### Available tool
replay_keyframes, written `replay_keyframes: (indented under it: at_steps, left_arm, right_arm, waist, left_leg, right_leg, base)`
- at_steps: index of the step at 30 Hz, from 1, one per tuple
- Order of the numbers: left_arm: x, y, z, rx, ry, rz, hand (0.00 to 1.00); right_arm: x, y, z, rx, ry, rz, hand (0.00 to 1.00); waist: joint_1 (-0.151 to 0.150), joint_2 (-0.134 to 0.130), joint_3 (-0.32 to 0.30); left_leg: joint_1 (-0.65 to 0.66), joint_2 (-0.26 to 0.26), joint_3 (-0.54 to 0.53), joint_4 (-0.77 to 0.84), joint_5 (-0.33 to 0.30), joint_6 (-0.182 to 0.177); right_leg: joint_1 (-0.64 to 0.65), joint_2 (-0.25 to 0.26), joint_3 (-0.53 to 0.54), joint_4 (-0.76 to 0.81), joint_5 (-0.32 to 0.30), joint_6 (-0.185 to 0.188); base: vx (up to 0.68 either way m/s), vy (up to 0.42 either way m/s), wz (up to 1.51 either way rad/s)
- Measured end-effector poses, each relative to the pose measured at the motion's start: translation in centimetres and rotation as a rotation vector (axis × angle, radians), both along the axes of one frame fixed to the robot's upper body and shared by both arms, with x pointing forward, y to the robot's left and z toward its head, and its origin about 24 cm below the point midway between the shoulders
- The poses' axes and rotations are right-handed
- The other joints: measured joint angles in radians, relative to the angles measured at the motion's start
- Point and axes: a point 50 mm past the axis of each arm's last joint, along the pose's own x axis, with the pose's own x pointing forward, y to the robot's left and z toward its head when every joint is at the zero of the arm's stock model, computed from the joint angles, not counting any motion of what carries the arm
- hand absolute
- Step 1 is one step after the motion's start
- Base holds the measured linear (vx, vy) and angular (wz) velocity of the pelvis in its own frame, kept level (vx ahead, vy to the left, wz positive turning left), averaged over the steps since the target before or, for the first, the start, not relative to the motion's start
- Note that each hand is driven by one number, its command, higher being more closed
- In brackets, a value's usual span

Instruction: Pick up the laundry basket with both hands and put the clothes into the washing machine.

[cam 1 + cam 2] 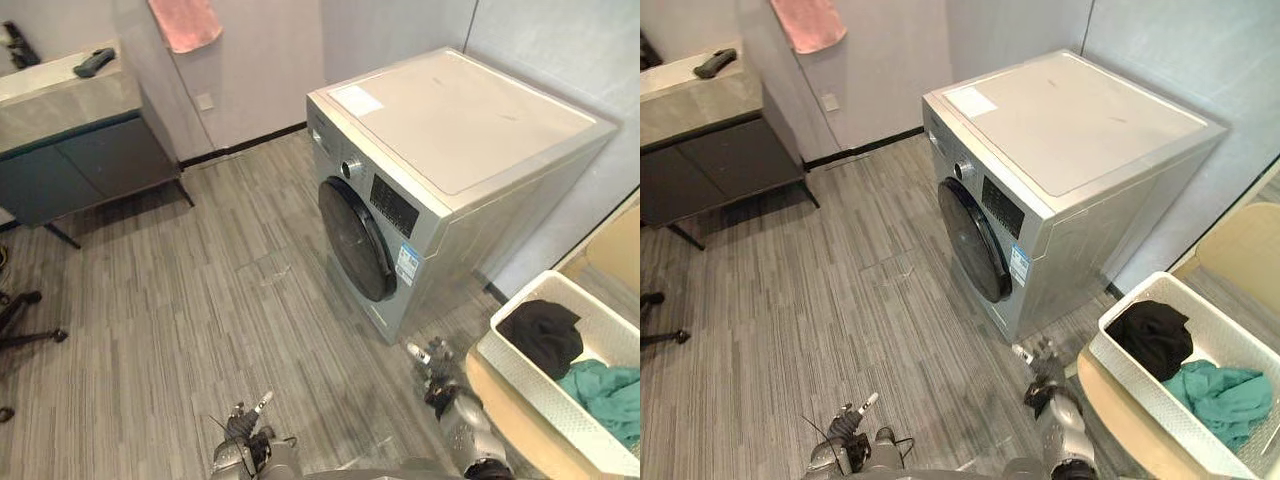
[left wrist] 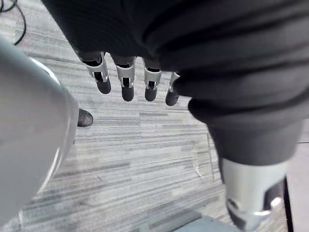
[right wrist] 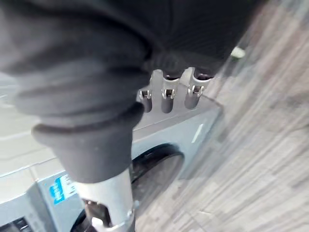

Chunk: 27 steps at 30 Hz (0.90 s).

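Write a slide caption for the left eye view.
Left robot hand and right robot hand hang empty before the closed washing machine; the white basket of clothes waits at right.

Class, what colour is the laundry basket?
The laundry basket is white; the right eye view shows it best.

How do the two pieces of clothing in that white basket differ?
The black garment is bunched into a mound; the teal garment spreads flatter. The black one lies at the basket end nearer the washer, the teal one at the far end. Both lie crumpled inside the basket.
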Motion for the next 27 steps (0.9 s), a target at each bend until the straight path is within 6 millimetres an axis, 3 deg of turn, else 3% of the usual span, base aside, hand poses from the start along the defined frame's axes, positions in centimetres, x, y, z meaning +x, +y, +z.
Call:
replay_keyframes:
  at_steps: [1,4,5,6,7,10,15,18,22,25,27]
  left_arm:
    - [-0.2,0.7,-0.1,0.025,0.02,-0.032,0.0]
    - [-1.8,3.8,-0.1,0.12,0.082,-0.094,0.0]
    - [-1.8,3.9,-0.1,0.127,0.086,-0.107,0.0]
    - [-2.0,3.9,-0.1,0.136,0.094,-0.131,0.0]
    - [-1.9,3.8,-0.1,0.14,0.095,-0.154,0.0]
    - [-1.2,3.3,0.0,0.14,0.078,-0.191,0.0]
    - [1.0,0.8,0.2,0.103,0.02,-0.262,0.0]
    - [2.4,0.4,0.7,0.114,-0.029,-0.295,0.0]
    - [2.8,0.6,1.0,0.122,-0.049,-0.294,0.0]
    - [3.8,1.2,1.6,0.138,-0.102,-0.276,0.0]
    - [4.4,1.2,1.9,0.136,-0.122,-0.266,0.0]
  right_arm:
    - [0.3,-0.3,0.5,-0.024,-0.02,0.002,0.0]
    - [1.4,0.7,2.5,-0.043,-0.12,0.033,0.0]
    - [1.9,0.6,3.1,-0.051,-0.147,0.034,0.0]
    - [2.7,0.5,4.0,-0.084,-0.186,0.049,0.0]
    - [3.5,0.3,4.7,-0.113,-0.212,0.066,0.0]
    - [5.1,-0.7,6.5,-0.206,-0.262,0.109,0.0]
    - [7.6,-3.5,10.3,-0.382,-0.343,0.13,0.0]
    - [9.0,-5.2,12.0,-0.453,-0.359,0.104,0.0]
    - [11.6,-7.6,14.9,-0.489,-0.375,0.005,0.0]
    - [14.3,-9.2,19.9,-0.485,-0.459,-0.065,0.0]
    - [14.8,-10.0,22.6,-0.49,-0.519,-0.098,0.0]
  waist:
    - [-0.015,-0.031,-0.013]
    - [-0.015,-0.111,-0.059]
    - [-0.015,-0.118,-0.064]
    - [-0.009,-0.106,-0.06]
    - [0.003,-0.112,-0.065]
    - [0.013,-0.097,-0.067]
    - [0.009,-0.034,-0.031]
    - [0.006,-0.025,0.027]
    - [0.009,-0.026,0.106]
    - [0.013,-0.01,0.179]
    - [0.015,0.008,0.214]
  left_leg:
    - [0.007,-0.041,0.016,0.014,-0.012,-0.054]
    - [0.033,-0.122,0.067,-0.048,-0.004,-0.037]
    - [0.039,-0.123,0.071,-0.055,-0.004,-0.037]
    - [0.054,-0.124,0.083,-0.069,-0.003,-0.036]
    - [0.072,-0.125,0.097,-0.083,-0.003,-0.036]
    - [0.082,-0.13,0.102,-0.125,0.016,-0.02]
    - [0.037,-0.134,0.084,-0.228,0.111,-0.018]
    - [0.001,-0.129,0.056,-0.264,0.166,-0.013]
    - [-0.062,-0.13,0.044,-0.279,0.208,-0.011]
    - [-0.108,-0.133,0.029,-0.3,0.232,-0.012]
    - [-0.129,-0.127,0.021,-0.302,0.227,-0.017]
  right_leg:
    - [0.031,-0.047,0.004,-0.024,0.004,0.024]
    - [0.032,-0.117,0.052,-0.112,0.097,0.048]
    - [0.034,-0.118,0.052,-0.123,0.122,0.054]
    - [0.035,-0.118,0.052,-0.133,0.157,0.062]
    - [0.037,-0.118,0.051,-0.132,0.173,0.07]
    - [0.028,-0.119,0.039,-0.133,0.179,0.074]
    - [-0.042,-0.111,-0.015,-0.134,0.182,0.081]
    - [-0.067,-0.1,-0.05,-0.135,0.182,0.08]
    - [-0.125,-0.099,-0.064,-0.134,0.186,0.083]
    - [-0.166,-0.099,-0.06,-0.165,0.198,0.086]
    - [-0.187,-0.09,-0.056,-0.169,0.208,0.088]
  base:
    - [0.22,0.542,-0.1]
    - [0.22,0.306,-0.17]
    - [0.16,0.15,-0.21]
    - [0.12,0.088,-0.24]
    - [0.1,0.064,-0.27]
    - [0.05,-0.017,-0.03]
    - [-0.04,-0.086,0.13]
    - [-0.11,-0.09,0.28]
    - [-0.16,-0.02,0.12]
    - [-0.22,0.009,-0.01]
    - [-0.25,0.014,-0.05]
